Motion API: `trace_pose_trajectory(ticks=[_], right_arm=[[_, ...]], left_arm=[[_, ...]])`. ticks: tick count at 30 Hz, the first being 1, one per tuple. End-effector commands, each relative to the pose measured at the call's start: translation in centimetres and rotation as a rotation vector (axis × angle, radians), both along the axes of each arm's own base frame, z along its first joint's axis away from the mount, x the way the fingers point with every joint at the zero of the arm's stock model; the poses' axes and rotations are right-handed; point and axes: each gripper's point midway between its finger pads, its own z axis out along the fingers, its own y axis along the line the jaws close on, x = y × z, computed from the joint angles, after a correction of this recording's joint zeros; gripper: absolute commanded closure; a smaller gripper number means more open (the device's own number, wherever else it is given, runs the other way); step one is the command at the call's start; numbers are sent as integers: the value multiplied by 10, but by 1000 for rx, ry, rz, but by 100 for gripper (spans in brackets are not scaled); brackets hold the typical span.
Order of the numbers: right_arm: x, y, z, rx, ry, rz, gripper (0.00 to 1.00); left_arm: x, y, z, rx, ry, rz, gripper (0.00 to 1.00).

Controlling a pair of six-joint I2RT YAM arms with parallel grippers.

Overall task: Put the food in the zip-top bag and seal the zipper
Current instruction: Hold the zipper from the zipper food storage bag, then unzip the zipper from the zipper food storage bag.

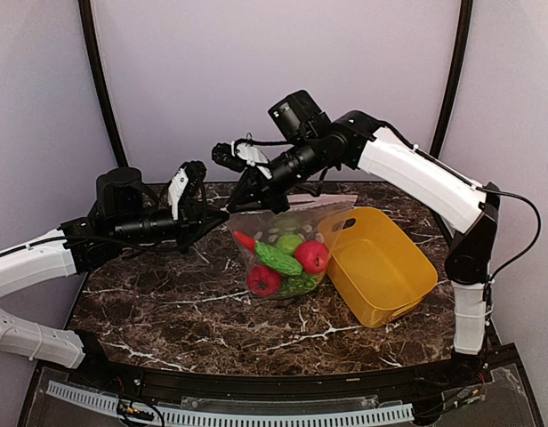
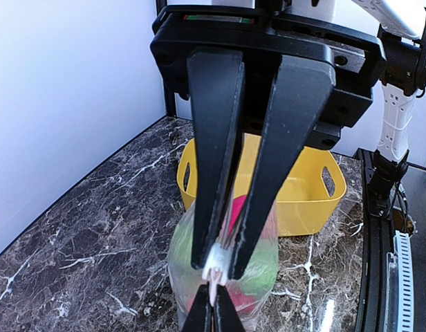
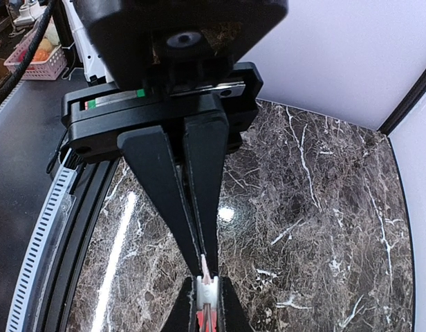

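The zip-top bag (image 1: 287, 245) is held up by its mouth edge over a dark, white-veined marble worktop (image 1: 167, 302), gripped between two sets of jaws that meet tip to tip. The left jaws, on the left arm (image 1: 43, 258), are seen closed tight on the near-left end of the edge; in the left wrist view a thin pale strip is pinched at their tips. The right jaws, on the right arm (image 1: 416, 173), are likewise closed on the edge just beside them, a pinkish sliver of the zipper (image 1: 318, 205) being clamped between their tips in the right wrist view. The rest of the zipper is stretched away to the right from that double grip.

The food (image 1: 283, 262) is contained in the bag, hanging below the jaws: red and green pieces are pressed against the clear plastic, low down near the worktop.

A yellow tub (image 1: 381, 267) is standing on the worktop just to the right of the bag. The scene is enclosed by pale lilac walls (image 1: 283, 53), and two black curved posts (image 1: 96, 80) are set against them.
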Motion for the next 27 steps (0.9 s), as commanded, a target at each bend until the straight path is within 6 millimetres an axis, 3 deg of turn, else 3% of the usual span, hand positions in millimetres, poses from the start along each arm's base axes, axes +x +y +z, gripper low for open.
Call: trace_pose_trajectory(ticks=[1, 8, 13, 19, 27], right_arm=[[-6, 15, 6, 31, -5, 15, 100], [-7, 12, 3, 16, 0, 7, 100], [-13, 11, 16, 50, 6, 24, 100], [-14, 17, 7, 37, 35, 40, 100], [-12, 9, 6, 16, 21, 20, 100]], left_arm=[[-4, -3, 6, -14, -14, -27, 99], [-2, 4, 7, 0, -34, 11, 99], [-2, 6, 5, 6, -30, 19, 99], [0, -3, 7, -12, -12, -8, 99], [2, 4, 8, 1, -31, 24, 99]])
